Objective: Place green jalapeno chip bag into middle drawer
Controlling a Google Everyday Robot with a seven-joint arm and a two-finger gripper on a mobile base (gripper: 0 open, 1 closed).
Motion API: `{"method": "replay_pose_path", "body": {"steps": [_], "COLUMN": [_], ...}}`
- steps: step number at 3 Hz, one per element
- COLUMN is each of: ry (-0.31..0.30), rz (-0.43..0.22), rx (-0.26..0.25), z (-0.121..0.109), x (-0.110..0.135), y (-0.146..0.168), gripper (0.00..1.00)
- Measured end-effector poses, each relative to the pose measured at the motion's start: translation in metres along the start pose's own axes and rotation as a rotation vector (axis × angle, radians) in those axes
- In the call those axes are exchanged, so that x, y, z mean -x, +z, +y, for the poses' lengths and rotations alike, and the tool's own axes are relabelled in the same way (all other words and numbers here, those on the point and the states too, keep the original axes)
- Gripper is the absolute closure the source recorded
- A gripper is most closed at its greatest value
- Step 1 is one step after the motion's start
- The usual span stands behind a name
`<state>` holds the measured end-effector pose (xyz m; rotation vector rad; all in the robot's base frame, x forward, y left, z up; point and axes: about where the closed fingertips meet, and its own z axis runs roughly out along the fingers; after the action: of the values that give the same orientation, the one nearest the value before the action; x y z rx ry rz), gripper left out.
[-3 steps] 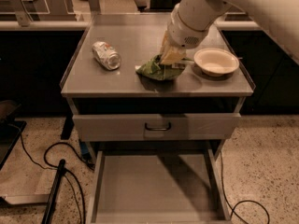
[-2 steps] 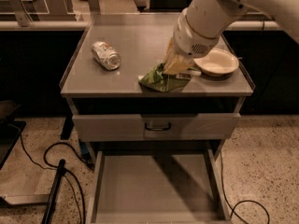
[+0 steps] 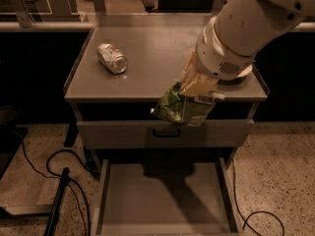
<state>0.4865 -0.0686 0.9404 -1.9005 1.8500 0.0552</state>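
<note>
Over the middle drawer [image 3: 147, 203], claw [image 3: 198, 89] grips green jalapeno chip bag [image 3: 178, 108], lettering unreadable.

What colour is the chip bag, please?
The chip bag is green, camera view; the gripper holds it above the drawer.

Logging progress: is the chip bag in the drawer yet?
Out: the green jalapeno chip bag hangs from the gripper, above the open middle drawer.

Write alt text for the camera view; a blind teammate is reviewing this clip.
The robot's tool, shut on the green jalapeno chip bag, holds it in the air just past the front edge of the cabinet top, above the open, bare middle drawer. A crushed silver can lies on the cabinet top.
</note>
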Motion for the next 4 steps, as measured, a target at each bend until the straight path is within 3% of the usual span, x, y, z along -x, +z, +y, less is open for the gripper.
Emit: {"method": "replay_pose_path", "body": {"steps": [1,2,3,4], "ry": [0.000,0.073,0.179,0.245], "rz": [0.000,-0.046,-0.122,-0.184], "rx": [0.000,0.054,0.166,0.273], "z": [0.000,0.028,0.077,0.114], "x": [0.000,-0.008,-0.022,-0.029], "y": [0.000,0.025,0.076,0.121], "gripper": [1.00,1.00,1.00,1.00]}}
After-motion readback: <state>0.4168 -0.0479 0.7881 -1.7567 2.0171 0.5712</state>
